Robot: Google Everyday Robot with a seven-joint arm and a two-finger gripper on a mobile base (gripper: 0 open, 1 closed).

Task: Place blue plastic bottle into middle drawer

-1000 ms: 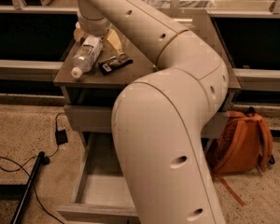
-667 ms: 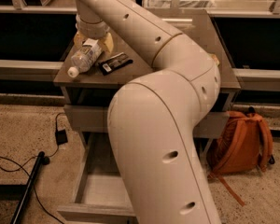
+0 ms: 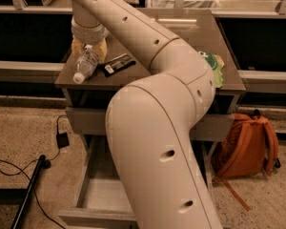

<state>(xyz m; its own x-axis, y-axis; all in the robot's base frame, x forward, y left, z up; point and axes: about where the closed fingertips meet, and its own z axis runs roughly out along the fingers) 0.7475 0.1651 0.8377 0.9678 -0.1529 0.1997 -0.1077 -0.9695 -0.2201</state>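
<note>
Gripper (image 3: 89, 50), rear left above cabinet top (image 3: 200, 32), appears clamped on base of blue plastic bottle (image 3: 86, 65), cap tilted toward front edge. Middle drawer (image 3: 101, 197), lower centre, stands pulled open, no bottle inside. Outstanding, by estimate: carry down, release.

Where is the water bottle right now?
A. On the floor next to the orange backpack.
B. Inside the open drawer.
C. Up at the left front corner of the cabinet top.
C: the blue plastic bottle is up at the left front corner of the cabinet top, right below the gripper, not down in the middle drawer or by the backpack.
</note>
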